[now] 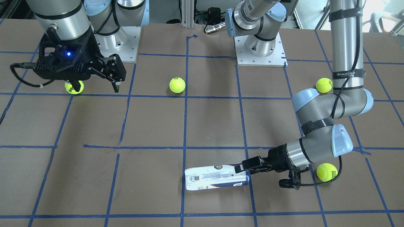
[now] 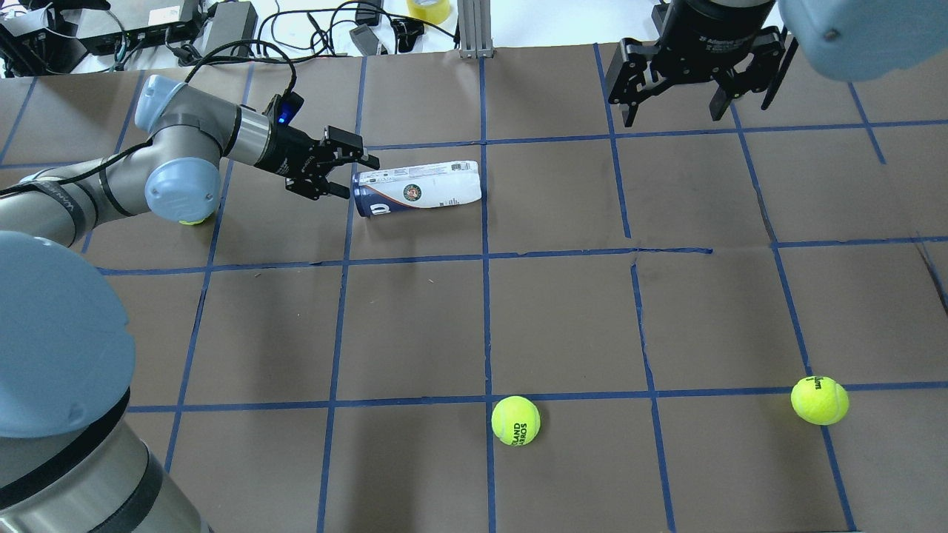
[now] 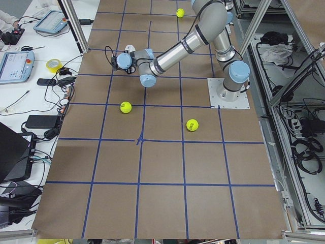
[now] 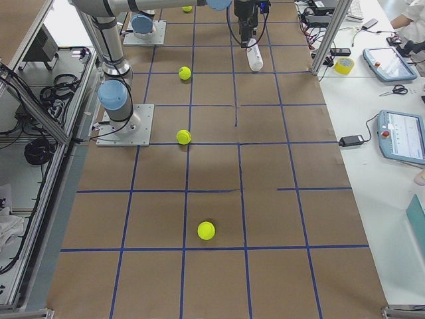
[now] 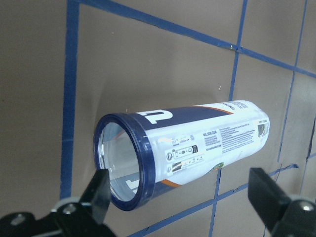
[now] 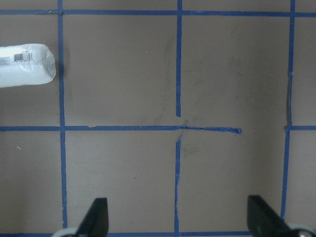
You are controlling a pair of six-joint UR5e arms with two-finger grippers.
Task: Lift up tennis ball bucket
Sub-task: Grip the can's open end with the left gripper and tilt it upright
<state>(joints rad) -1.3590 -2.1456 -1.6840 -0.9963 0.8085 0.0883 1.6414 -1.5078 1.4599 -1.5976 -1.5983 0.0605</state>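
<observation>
Arms: left arm is stretched far out and folded low, with its wrist tilted about halfway between level and straight down, a little above the surface point(image 2: 563, 318). Left pincer point(image 2: 361, 178) is spread wide and grips nothing. It sits at the navy-rimmed open end of the tennis ball bucket point(image 2: 418, 189). In the left wrist view one finger point(image 5: 101, 190) overlaps the mouth of the rim and the other finger point(image 5: 261, 190) stands clear out to the side. Can't tell whether any finger touches the rim.

Bucket lies on its side on the brown, blue-taped surface, on the far side from the robot base. Its rim faces the left pincer and its closed end points at the centre tape line. Looks empty through the mouth.

Right arm hangs over its own side, wrist pointing straight down. Right pincer point(image 2: 674, 115) is wide open and empty, hovering above the surface, well apart from the bucket.

Loose tennis balls lie on the surface: one point(image 2: 515, 420) near the centre line on the robot's side and one point(image 2: 819, 400) on the right. Another point(image 2: 194, 219) is partly hidden under the left arm's wrist joint.
</observation>
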